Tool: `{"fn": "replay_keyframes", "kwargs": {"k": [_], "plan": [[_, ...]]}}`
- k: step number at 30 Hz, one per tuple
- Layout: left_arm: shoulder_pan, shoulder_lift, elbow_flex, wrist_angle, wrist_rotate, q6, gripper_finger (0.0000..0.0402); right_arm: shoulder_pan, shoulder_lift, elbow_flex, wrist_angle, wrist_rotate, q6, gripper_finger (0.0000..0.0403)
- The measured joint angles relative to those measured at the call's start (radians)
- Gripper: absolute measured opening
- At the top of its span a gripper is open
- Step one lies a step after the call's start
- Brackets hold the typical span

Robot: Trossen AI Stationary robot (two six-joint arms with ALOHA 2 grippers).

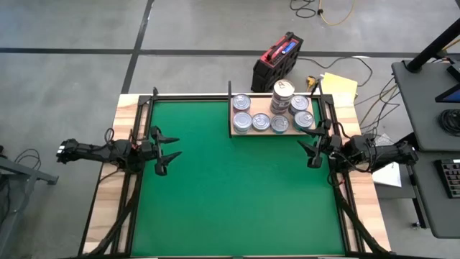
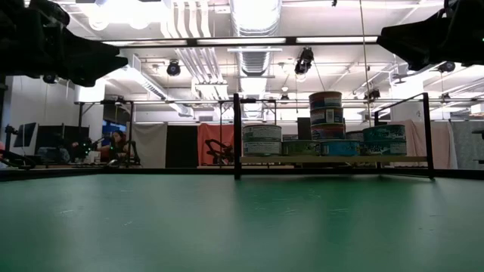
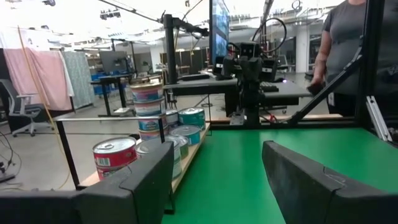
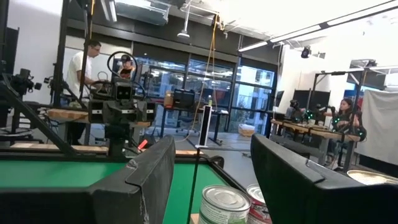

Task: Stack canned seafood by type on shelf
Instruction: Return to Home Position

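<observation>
Canned seafood (image 1: 242, 122) all sits on the shelf (image 1: 259, 105), the pale wood board at the far edge of the green mat (image 1: 237, 180), toward the right arm's side. From above: a front row of silvery lids side by side, more cans behind, and one tall stack (image 1: 282, 97) in the back row, several cans high. Low view confirms this: the stack (image 2: 326, 113) rises well above its neighbours, which stand upright along the board (image 2: 333, 159). Left wrist view picks out a red-labelled can (image 3: 115, 155) at the near end of the shelf, with blue-sided tins beyond it. Left gripper (image 1: 175, 146) hovers over the mat's left edge, well apart from the shelf, jaws spread wide and holding nothing; its own camera shows the same wide gap (image 3: 217, 155). Right gripper (image 1: 307, 150) hangs at the mat's right edge, just in front of the shelf's right end — jaws likewise spread, nothing between them (image 4: 212, 146). Neither touches a can. The two grippers face each other across the mat. A person (image 3: 348, 50) stands beyond the table behind the right arm.
</observation>
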Motion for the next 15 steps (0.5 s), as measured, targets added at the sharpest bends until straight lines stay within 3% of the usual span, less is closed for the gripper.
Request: {"fn": "replay_keyframes", "kwargs": {"k": [15], "plan": [[0.0,0.052,0.001,-0.001,0.0,0.0,0.023,0.0,0.0,0.0,0.0,0.0,0.0,0.0201]]}}
